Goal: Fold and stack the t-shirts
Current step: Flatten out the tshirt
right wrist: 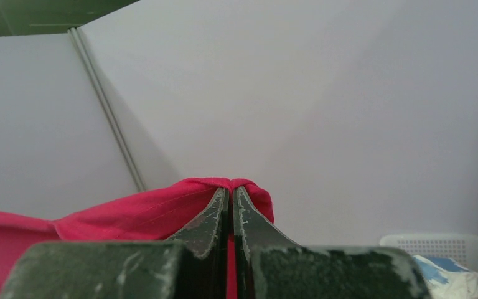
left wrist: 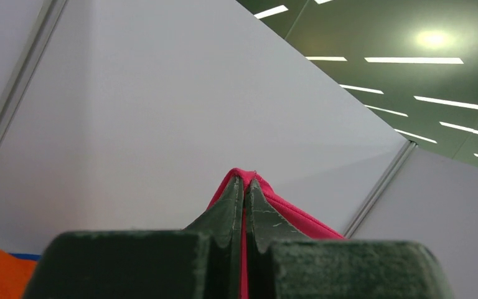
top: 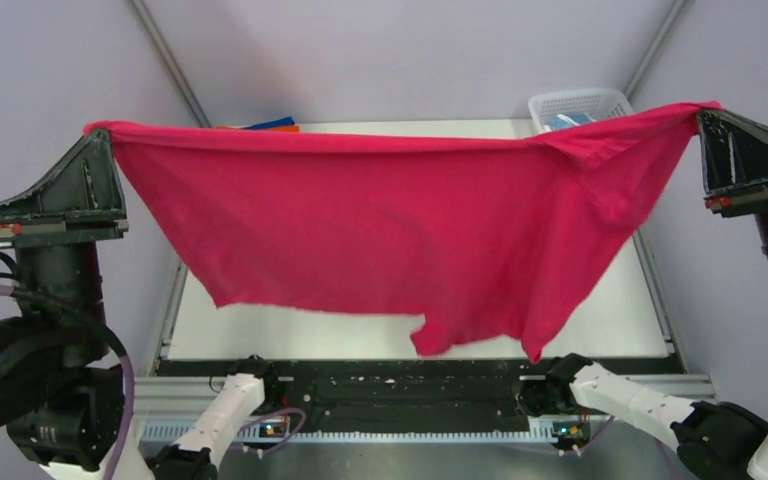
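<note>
I have the crimson t-shirt point(top: 390, 230) hung in the air above the desk point(top: 625, 305), stretched between both arms like a banner. The left end effector point(top: 97, 131) is closed on one top corner and the right end effector point(top: 706, 109) is closed on the other. Both wrist views show the jaws pressed together with only a thin lip of red cloth poking past the tips. That small bite is my first worry: the top edge runs nearly taut, so spreading the arms any wider could pull a corner free and drop that side in a heap. The right side is my second worry. The cloth is bunched and creased near that grip and the lower hem hangs unevenly, with a twisted tail dangling low towards the near right. If I lower it as it is, I judge that tail will land first and fold under, leaving a wrinkled lay instead of a flat one. The hem also hangs close above the black rail point(top: 390, 385) at the near edge, so coming straight down could drape cloth over the rail or the arm bases rather than onto the desk. At the far edge lie an orange t-shirt point(top: 232, 127) and a blue t-shirt point(top: 276, 122), and a white mesh basket point(top: 582, 98) sits at the far right. Swinging too far back could drag the shirt over them.
</note>
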Robot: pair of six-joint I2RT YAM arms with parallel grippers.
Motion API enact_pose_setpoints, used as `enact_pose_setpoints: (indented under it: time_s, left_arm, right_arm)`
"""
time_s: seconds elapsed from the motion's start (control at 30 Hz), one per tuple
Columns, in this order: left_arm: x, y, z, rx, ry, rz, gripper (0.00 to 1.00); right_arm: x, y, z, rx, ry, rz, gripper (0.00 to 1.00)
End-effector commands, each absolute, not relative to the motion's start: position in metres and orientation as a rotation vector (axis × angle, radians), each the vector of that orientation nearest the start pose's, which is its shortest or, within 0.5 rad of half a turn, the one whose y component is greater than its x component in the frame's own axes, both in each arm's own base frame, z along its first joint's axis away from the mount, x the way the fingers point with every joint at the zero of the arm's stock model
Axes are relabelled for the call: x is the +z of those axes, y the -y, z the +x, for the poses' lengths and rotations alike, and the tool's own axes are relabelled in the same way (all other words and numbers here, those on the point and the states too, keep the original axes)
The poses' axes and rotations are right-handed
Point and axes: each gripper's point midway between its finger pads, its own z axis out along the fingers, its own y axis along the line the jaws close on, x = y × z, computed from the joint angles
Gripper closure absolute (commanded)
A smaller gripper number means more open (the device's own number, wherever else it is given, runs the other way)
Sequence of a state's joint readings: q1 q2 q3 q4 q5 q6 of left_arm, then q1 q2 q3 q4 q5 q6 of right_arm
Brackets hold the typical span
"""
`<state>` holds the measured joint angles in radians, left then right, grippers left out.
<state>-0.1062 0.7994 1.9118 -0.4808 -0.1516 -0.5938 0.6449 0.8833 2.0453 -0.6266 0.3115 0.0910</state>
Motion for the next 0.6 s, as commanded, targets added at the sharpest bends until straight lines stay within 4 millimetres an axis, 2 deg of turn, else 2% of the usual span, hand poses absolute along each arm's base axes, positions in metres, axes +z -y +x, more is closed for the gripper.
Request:
enact_pose_setpoints:
  time_s: [0.0,0.1,0.2,0.23,0.3,0.4,0.5,0.57]
  left_arm:
    - [0.648,0.011,0.15,-0.538,-0.982,-0.386,1.0]
    - [0.62,0.011,0.184,-0.514,-1.068,-0.423,1.0]
    - [0.574,0.012,0.233,-0.48,-1.166,-0.475,1.0]
    - [0.552,0.012,0.253,-0.458,-1.207,-0.488,1.0]
    - [0.491,0.01,0.295,-0.389,-1.324,-0.535,1.0]
    - [0.401,-0.005,0.345,-0.244,-1.47,-0.648,1.0]
    - [0.31,-0.006,0.389,-0.16,-1.629,-0.718,1.0]
    - [0.257,-0.002,0.415,-0.128,-1.743,-0.75,1.0]
  right_arm:
    - [0.641,-0.031,0.145,0.392,-1.13,-0.015,1.0]
    - [0.618,-0.028,0.175,0.25,-1.214,0.024,1.0]
    - [0.585,-0.027,0.212,0.075,-1.281,0.063,1.0]
    - [0.575,-0.023,0.225,0.005,-1.29,0.097,1.0]
    - [0.551,-0.014,0.249,-0.152,-1.298,0.188,1.0]
    - [0.495,-0.021,0.291,-0.369,-1.339,0.203,1.0]
    - [0.425,-0.049,0.348,-0.332,-1.465,0.112,1.0]
    - [0.364,-0.067,0.391,-0.245,-1.582,0.056,1.0]
